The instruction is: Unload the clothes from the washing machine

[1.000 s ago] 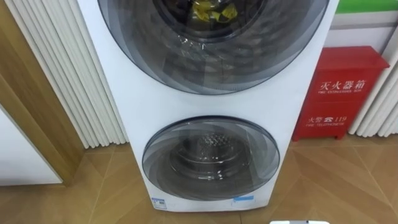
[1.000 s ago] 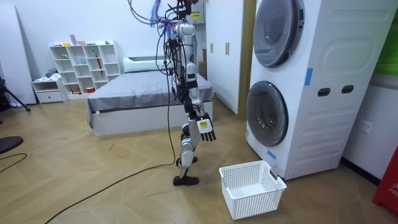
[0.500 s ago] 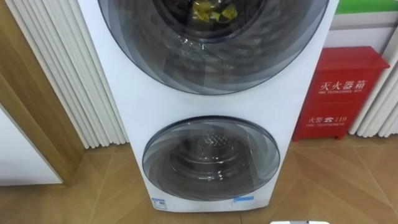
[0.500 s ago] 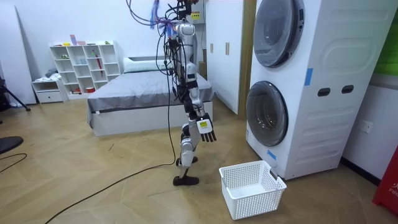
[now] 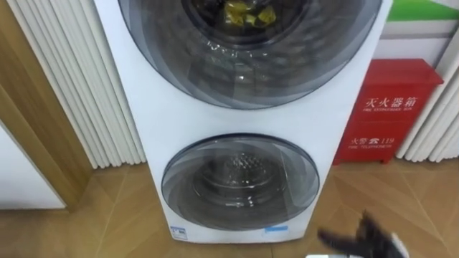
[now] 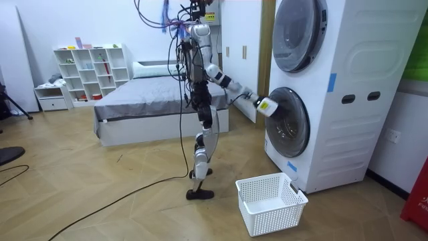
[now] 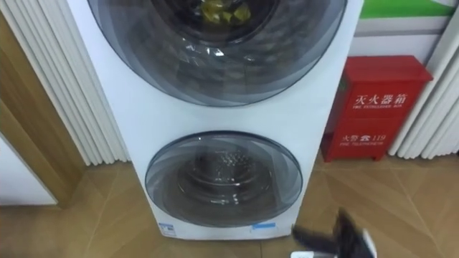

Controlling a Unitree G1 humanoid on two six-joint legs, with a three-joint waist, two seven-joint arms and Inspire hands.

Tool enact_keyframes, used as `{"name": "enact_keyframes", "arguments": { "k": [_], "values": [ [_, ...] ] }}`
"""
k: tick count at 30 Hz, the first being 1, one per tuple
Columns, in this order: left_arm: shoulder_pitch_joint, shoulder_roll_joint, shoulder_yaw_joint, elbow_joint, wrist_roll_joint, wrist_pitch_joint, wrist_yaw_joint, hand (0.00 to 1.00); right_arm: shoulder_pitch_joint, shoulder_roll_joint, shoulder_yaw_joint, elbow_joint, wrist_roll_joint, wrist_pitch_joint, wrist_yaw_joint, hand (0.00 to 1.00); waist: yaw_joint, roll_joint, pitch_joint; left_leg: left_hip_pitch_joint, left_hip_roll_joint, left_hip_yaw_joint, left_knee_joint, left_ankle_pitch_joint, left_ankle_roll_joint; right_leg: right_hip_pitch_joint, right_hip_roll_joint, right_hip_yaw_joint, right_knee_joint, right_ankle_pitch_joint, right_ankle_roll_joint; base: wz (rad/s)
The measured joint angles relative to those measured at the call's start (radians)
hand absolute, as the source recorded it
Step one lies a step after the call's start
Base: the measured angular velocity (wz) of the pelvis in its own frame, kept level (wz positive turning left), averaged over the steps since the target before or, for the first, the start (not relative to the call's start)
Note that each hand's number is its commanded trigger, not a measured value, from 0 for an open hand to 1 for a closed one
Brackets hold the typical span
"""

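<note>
Right hand (image 5: 364, 238) low, fingers spread and empty, just right of lower door (image 5: 240, 183); yellow clothes (image 5: 247, 11) well above fingers behind shut upper door (image 5: 287, 64), so the risk is reaching for the wrong door and finding nothing.

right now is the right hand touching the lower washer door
Cannot tell. The room view has the right hand overlapping the lower door, hiding any gap; the eye views show it low, right of the door, depth unclear.
</note>
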Motion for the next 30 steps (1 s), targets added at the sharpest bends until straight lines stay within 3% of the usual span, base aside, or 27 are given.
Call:
{"name": "enact_keyframes", "arguments": {
  "k": [4, 11, 12, 13, 14, 15, 16, 17, 19, 20, 22, 25, 30],
  "values": [
    [0.016, 0.008, -0.002, -0.046, 0.036, 0.02, 0.0, 0.0, -0.032, -0.025, 0.001, -0.15, -0.015, 0.002, -0.051, 0.0, 0.013, -0.013, -0.0075, 0.005, -0.001, -0.005, -0.014, 0.0, 0.0, 0.001, 0.0, -0.021, 0.001, 0.001, 0.001, 0.05],
    [0.015, 0.006, -0.014, -0.055, 0.037, 0.039, 0.01, 0.0, -0.156, -0.046, -0.008, -0.294, -0.012, 0.011, -0.128, 0.0, 0.013, -0.009, -0.0057, 0.017, -0.002, -0.04, -0.033, 0.0, 0.0, 0.001, 0.0, -0.06, 0.015, 0.001, 0.001, 0.06],
    [0.014, 0.006, -0.015, -0.056, 0.038, 0.044, 0.011, 0.0, -0.161, -0.054, -0.009, -0.329, -0.013, 0.011, -0.138, 0.0, 0.013, -0.007, -0.0052, 0.022, -0.001, -0.063, -0.036, 0.002, 0.002, -0.001, 0.001, -0.068, 0.031, 0.0, 0.002, 0.11],
    [0.012, 0.004, -0.026, -0.055, 0.039, 0.048, 0.012, 0.0, -0.165, -0.064, -0.01, -0.347, -0.013, 0.01, -0.139, 0.0, 0.02, 0.008, 0.0069, 0.041, 0.02, -0.135, -0.04, 0.005, 0.002, -0.031, 0.009, -0.076, 0.097, -0.019, 0.02, -0.05],
    [0.004, 0.006, -0.031, -0.056, 0.048, 0.048, 0.012, 0.0, -0.166, -0.064, -0.009, -0.355, -0.016, 0.01, -0.139, 0.0, 0.033, 0.015, 0.0091, 0.047, 0.027, -0.185, -0.04, 0.006, 0.002, -0.055, 0.016, -0.051, 0.086, -0.017, 0.017, -0.45],
    [0.005, 0.009, -0.024, -0.052, 0.071, 0.05, 0.013, 0.0, -0.176, -0.066, 0.002, -0.374, -0.021, 0.012, -0.138, 0.0, 0.052, 0.006, 0.0039, 0.044, 0.031, -0.246, -0.036, 0.001, -0.006, -0.097, 0.034, -0.028, 0.02, 0.042, -0.031, -0.3],
    [0.017, 0.005, -0.012, -0.056, 0.083, 0.057, 0.011, 0.0, -0.179, -0.069, 0.006, -0.402, -0.019, 0.012, -0.146, 0.0, 0.042, 0.008, -0.0013, 0.031, 0.038, -0.251, -0.039, 0.001, -0.021, -0.078, 0.035, -0.071, 0.013, 0.067, -0.032, -0.12],
    [0.014, 0.006, -0.01, -0.056, 0.085, 0.061, 0.011, 0.0, -0.184, -0.073, 0.007, -0.408, -0.016, 0.011, -0.152, 0.0, 0.034, 0.01, -0.0003, 0.031, 0.037, -0.235, -0.039, -0.001, -0.023, -0.076, 0.036, -0.092, 0.016, 0.067, -0.032, 0.4],
    [0.005, 0.009, -0.02, -0.081, 0.089, 0.082, 0.007, 0.0, -0.198, -0.101, 0.006, -0.408, -0.015, 0.011, -0.181, 0.0, 0.021, 0.005, 0.0018, 0.032, 0.04, -0.15, -0.052, 0.003, -0.024, -0.064, 0.037, -0.079, 0.016, 0.066, -0.031, 0.37],
    [0.005, 0.01, -0.027, -0.092, 0.089, 0.084, 0.008, 0.0, -0.201, -0.11, 0.006, -0.409, -0.013, 0.012, -0.183, 0.0, 0.025, 0.003, 0.0005, 0.035, 0.041, -0.134, -0.05, 0.005, -0.023, -0.065, 0.037, -0.074, 0.016, 0.066, -0.03, 0.1],
    [0.009, 0.022, -0.028, -0.11, 0.098, 0.091, 0.012, 0.0, -0.24, -0.12, 0.006, -0.409, 0.0, 0.022, -0.182, 0.0, 0.044, -0.017, -0.0018, 0.034, 0.038, -0.127, -0.052, 0.007, -0.022, -0.08, 0.045, -0.065, 0.012, 0.065, -0.029, -0.15],
    [0.019, 0.03, -0.025, -0.116, 0.098, 0.103, 0.021, 0.0, -0.256, -0.134, -0.005, -0.419, 0.003, 0.051, -0.198, 0.0, 0.044, -0.03, -0.0097, 0.03, 0.034, -0.133, -0.052, 0.006, -0.022, -0.079, 0.041, -0.084, 0.015, 0.065, -0.028, 0.09],
    [0.024, 0.031, -0.023, -0.113, 0.098, 0.105, 0.021, 0.0, -0.293, -0.136, -0.008, -0.441, -0.003, 0.066, -0.204, 0.0, 0.042, -0.032, -0.0091, 0.026, 0.029, -0.13, -0.048, 0.006, -0.022, -0.081, 0.037, -0.086, 0.013, 0.065, -0.028, -0.02]
  ]
}}
